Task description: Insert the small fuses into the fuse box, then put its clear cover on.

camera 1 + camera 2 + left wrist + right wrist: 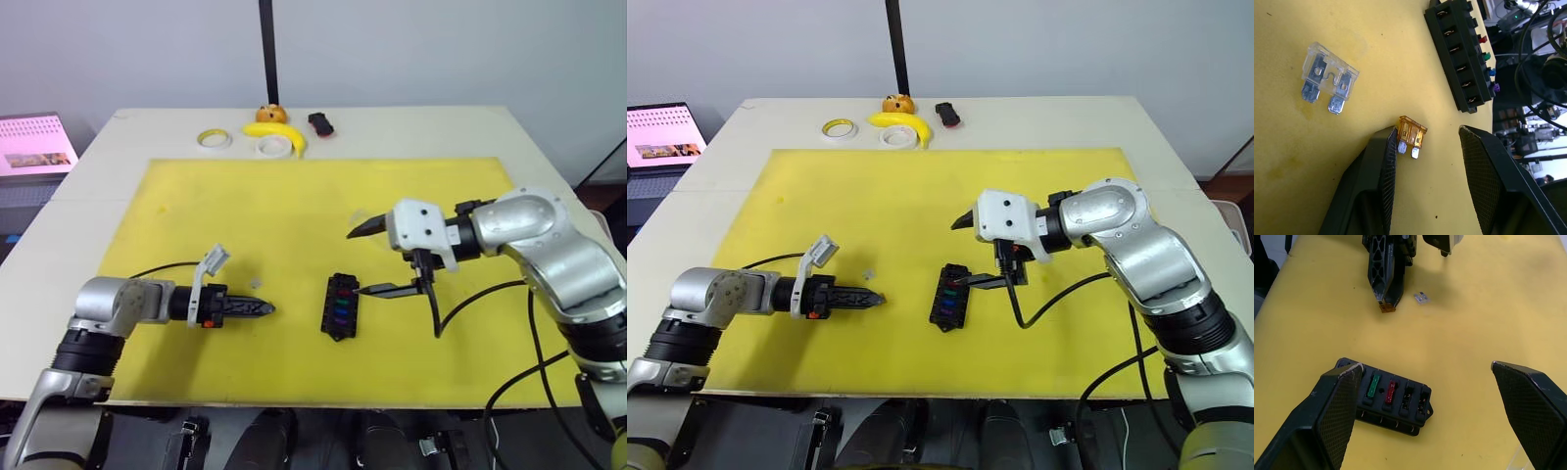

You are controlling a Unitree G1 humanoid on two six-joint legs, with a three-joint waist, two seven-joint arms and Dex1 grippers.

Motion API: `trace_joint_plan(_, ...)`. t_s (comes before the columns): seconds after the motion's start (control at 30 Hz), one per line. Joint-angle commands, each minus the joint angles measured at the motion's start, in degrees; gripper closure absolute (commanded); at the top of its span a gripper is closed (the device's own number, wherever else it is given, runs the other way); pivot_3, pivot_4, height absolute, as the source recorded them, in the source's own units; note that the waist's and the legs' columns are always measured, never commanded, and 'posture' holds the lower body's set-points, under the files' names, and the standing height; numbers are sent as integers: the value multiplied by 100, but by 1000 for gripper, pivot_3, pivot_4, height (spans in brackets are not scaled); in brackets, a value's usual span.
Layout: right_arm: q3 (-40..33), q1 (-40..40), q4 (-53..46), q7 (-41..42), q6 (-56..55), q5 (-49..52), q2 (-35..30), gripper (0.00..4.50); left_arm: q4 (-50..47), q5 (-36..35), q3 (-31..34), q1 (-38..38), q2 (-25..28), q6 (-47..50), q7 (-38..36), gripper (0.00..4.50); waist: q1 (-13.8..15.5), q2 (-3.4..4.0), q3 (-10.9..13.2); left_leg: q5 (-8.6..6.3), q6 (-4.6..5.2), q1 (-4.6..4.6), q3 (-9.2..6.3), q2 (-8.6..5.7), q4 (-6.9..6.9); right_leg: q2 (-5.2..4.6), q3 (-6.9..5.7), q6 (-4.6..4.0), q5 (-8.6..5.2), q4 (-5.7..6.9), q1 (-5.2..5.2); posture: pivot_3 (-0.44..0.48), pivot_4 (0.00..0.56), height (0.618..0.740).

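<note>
Nearest the camera, lower left of the head view, the left gripper [1427,142] lies low over the yellow mat [294,206] with its fingers open. The wrist view shows an amber fuse [1411,137] lying flat on the mat between them, right up against one finger [1386,161] and clear of the other. A clear-bodied fuse [1327,76] lies just beyond it, metal legs showing, well apart from the fingers.

Around the middle of the frame sits the fuse box [340,305], short end toward the camera. Its single row of slots already has a few coloured fuses in it: green [1373,386] and red [1391,391] show up in the right wrist view, while blue and purple show in the head view. The left wrist view shows metal terminals along the box's side.

The right gripper [364,259] comes in from the right with its fingers spread wide. One finger tip is at the box's right edge, the other is up higher over the clear cover.

There's lots of open mat between the two grippers and toward the upper left, and the box is well in from every mat edge.

At the top of the frame, past the mat on the pale surface [441,132], are two tape rolls [215,139], a banana [276,132], an orange thing [270,113] and a black-and-red object [320,123].
</note>
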Motion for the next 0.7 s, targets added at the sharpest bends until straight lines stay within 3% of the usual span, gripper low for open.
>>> trace_joint_plan(0.03, -28, -46, -109, -29, -111, -43, 44, 0, -67, 26, -107, 111, 41, 8, 9, 2370, -23, 0, 0, 0, 0, 0, 0, 0, 0, 0, 0, 0, 0, 0, 0, 0, 150, 740)
trace_joint_plan(0.07, -23, -49, -104, -30, -113, -45, 50, 0, -66, 30, -104, 121, 53, -6, 4, 2370, -39, 0, 0, 0, 0, 0, 0, 0, 0, 0, 0, 0, 0, 0, 0, 0, 150, 740)
trace_joint_plan(0.2, -6, -55, -96, -27, -122, -53, 60, 0, -90, -5, -58, 154, 95, 7, -7, 4358, -106, 0, 0, 0, 0, 0, -1, 0, 0, 0, 0, 1, 0, 0, 0, 0, 150, 740)
trace_joint_plan(0.23, -4, -56, -96, -24, -123, -53, 62, 0, -103, -12, -49, 168, 110, 6, -17, 4478, -108, 0, 0, 0, 0, 0, -1, 0, 0, 0, 0, 1, 1, 1, 0, 0, 150, 740)
trace_joint_plan(0.7, 46, -37, -101, -15, -111, -76, 96, 0, -394, -102, 168, 403, 168, -46, 27, 4478, -137, 0, 0, 2, -4, 0, -1, 4, -3, 1, 2, 2, 1, 4, -6, 0, 150, 740)
